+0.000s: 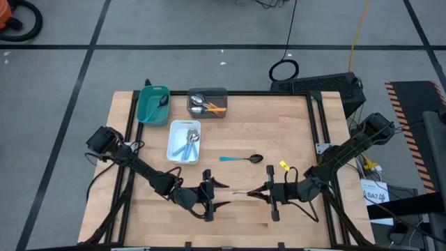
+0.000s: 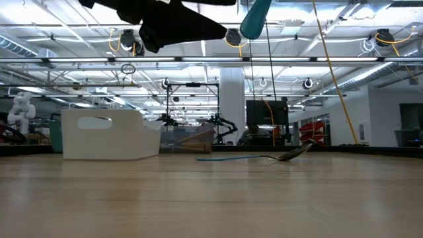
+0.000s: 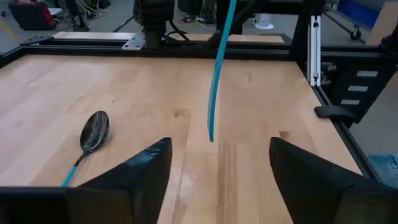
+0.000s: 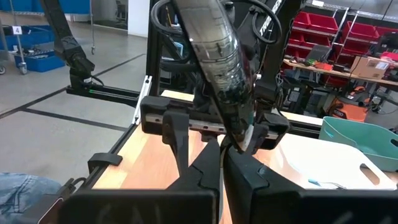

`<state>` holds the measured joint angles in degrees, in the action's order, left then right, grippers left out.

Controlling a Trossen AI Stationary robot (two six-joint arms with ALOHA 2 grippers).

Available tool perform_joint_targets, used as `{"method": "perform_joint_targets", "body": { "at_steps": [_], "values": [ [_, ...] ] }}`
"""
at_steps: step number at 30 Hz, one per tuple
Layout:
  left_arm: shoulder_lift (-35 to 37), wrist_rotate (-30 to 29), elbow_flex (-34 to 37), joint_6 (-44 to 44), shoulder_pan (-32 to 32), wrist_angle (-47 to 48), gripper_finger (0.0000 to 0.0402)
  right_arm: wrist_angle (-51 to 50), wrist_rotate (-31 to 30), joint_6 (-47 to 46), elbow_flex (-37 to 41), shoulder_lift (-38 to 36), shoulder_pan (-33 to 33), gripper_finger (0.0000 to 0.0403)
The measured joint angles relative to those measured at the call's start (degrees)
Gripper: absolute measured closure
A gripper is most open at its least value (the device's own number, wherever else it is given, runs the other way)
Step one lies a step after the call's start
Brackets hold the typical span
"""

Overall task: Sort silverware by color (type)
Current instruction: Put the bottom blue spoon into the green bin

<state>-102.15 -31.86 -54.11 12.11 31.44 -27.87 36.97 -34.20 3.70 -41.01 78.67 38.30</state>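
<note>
My right gripper (image 1: 259, 193) is shut on a spoon with a shiny bowl (image 4: 217, 68) and a thin light-blue handle (image 3: 214, 74). It holds the spoon above the table's near middle. The handle reaches toward my left gripper (image 1: 221, 194), which stands open. The handle's free end (image 3: 210, 138) hangs just ahead of the gap between the left fingers and touches neither. A second blue-handled spoon with a dark bowl (image 1: 242, 159) lies flat on the wood farther back. My right gripper pinches the spoon between its two fingers where the bowl narrows (image 4: 239, 140). The fingers come level from the table's right and lie along the spoon. The bowl stands up behind the fingertips toward the wrist. The handle sticks out past them, clear of the table.
At the back left stand a teal tray (image 1: 148, 108), a grey tray (image 1: 221, 93) holding orange-handled spoons, and a white tray (image 1: 174, 146) holding blue-handled spoons. A black frame (image 1: 317, 125) borders the table. A small yellow piece (image 1: 284, 166) lies near my right arm.
</note>
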Motion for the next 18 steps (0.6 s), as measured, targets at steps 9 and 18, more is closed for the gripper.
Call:
{"method": "perform_joint_targets", "body": {
  "at_steps": [9, 18],
  "values": [
    [0.00, 0.94, 0.02, 0.11, -1.44, -4.14, 0.0122, 0.05, 1.45, 0.00, 0.00, 0.00, -0.06, 0.0401],
    [-6.33, 2.31, -1.93, -3.04, -1.97, -9.96, 0.0122, 0.42, 1.33, 0.00, 0.00, 0.00, -0.15, 0.0401]
  ]
}}
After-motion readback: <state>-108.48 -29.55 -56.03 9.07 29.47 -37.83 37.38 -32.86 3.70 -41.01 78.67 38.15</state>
